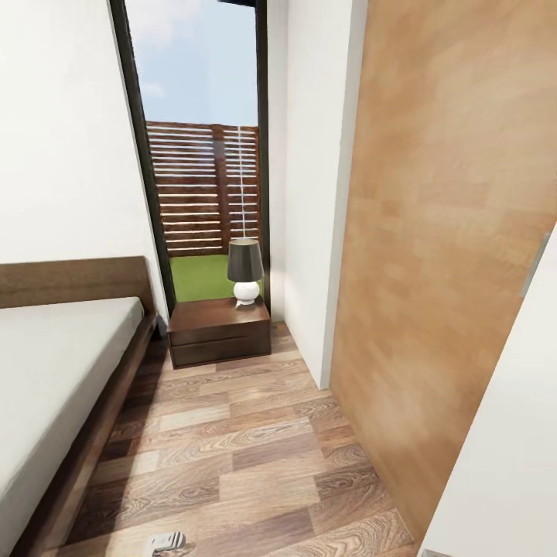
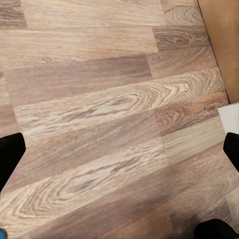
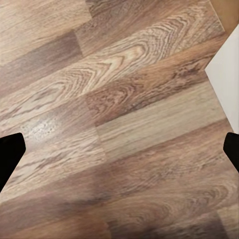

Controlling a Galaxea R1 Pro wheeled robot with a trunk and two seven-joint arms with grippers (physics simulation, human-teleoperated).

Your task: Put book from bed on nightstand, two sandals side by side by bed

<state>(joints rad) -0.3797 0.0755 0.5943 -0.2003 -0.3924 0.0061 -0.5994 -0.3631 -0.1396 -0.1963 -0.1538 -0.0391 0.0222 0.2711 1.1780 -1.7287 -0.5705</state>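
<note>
Both grippers [image 2: 119,149] [image 3: 119,149] gape empty over brown plank floor [image 1: 232,456]; book unseen, so roll along pale grey mattressed bed [image 1: 54,363] toward dark brown nightstand [image 1: 219,329], clearing door [image 1: 441,232].

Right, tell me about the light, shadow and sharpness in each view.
Head view: bright daylight through the window, soft sheen on the nightstand top, darker floor along the bed frame. Left wrist view: even light, wood grain slightly soft, fingers plain black. Right wrist view: faint glare patch on a plank, dim shadow band lower down.
</note>
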